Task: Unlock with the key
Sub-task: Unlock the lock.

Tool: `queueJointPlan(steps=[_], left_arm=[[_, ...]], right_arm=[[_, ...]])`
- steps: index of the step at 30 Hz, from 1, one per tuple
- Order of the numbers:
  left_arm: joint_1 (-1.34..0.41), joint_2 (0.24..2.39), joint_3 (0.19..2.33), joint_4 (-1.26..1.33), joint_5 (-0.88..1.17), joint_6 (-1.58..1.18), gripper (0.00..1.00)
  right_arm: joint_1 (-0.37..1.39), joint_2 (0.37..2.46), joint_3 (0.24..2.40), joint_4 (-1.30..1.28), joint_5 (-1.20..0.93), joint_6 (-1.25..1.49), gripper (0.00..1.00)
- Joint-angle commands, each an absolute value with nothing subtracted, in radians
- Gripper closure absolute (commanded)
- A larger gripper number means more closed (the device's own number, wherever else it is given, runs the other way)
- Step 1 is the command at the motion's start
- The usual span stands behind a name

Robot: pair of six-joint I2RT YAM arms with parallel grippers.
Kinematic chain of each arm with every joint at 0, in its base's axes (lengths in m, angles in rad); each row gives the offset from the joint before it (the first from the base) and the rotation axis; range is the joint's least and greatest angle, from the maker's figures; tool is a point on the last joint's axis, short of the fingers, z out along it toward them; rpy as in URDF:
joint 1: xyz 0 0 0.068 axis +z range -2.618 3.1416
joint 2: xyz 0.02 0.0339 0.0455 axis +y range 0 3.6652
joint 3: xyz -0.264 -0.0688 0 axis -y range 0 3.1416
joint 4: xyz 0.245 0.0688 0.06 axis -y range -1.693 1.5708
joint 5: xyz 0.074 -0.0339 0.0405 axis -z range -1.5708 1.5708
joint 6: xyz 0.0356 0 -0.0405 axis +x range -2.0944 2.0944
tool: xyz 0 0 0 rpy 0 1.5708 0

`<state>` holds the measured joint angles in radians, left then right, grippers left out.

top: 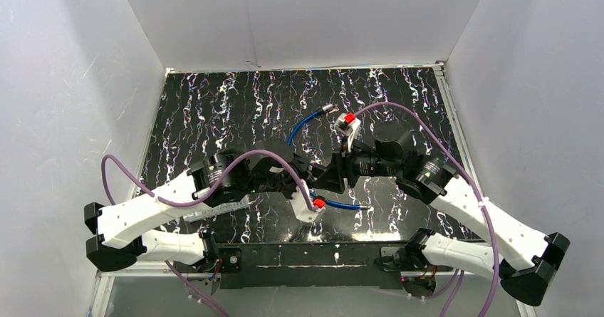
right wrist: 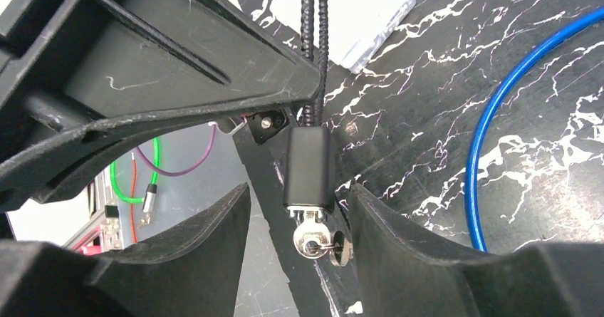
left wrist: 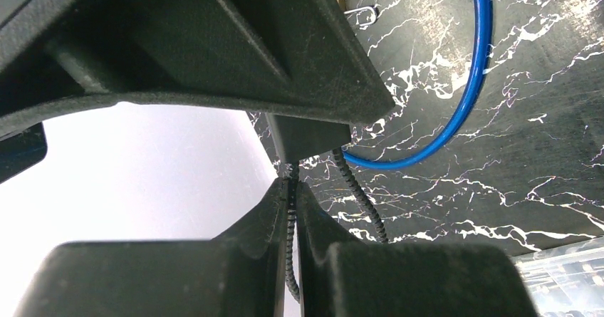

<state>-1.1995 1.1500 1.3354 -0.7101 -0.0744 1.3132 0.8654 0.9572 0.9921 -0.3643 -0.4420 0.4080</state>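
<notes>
Black marbled tabletop (top: 214, 110), white walls on three sides. Both arms meet mid-frame in the top view. Left gripper (left wrist: 293, 189): jaws pressed together, pinching the black braided cable (left wrist: 360, 196). Right gripper (right wrist: 299, 189): jaws spread, one either side of the black lock (right wrist: 308, 164), lower centre of the wrist view. Key (right wrist: 335, 249) seated in the cylinder at the lock's lower end; contact with jaws unclear. Blue cable (right wrist: 498, 117) curves along right of frame.
</notes>
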Motion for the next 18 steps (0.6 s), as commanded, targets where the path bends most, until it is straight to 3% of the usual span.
queueJointPlan(steps=[1,4,7,11,18], left_arm=[[-1.199,1.116,1.339,-0.700,-0.069,1.319,1.00],[-1.201,1.114,1.333,-0.701,-0.069,1.318,1.00],[-1.200,1.112,1.334,-0.701,-0.071,1.319,1.00],[-1.202,1.115,1.334,-0.701,-0.072,1.322,1.00],[-1.201,1.114,1.326,-0.681,-0.102,1.339,1.00]], right_arm=[[0.871,0.967,1.053,-0.303,-0.417,0.398,0.40],[0.871,0.976,1.067,-0.302,-0.389,0.388,0.44],[0.871,0.975,1.070,-0.296,-0.377,0.385,0.57],[0.870,0.982,1.073,-0.294,-0.378,0.395,0.95],[0.870,0.956,1.053,-0.307,-0.380,0.399,0.99]])
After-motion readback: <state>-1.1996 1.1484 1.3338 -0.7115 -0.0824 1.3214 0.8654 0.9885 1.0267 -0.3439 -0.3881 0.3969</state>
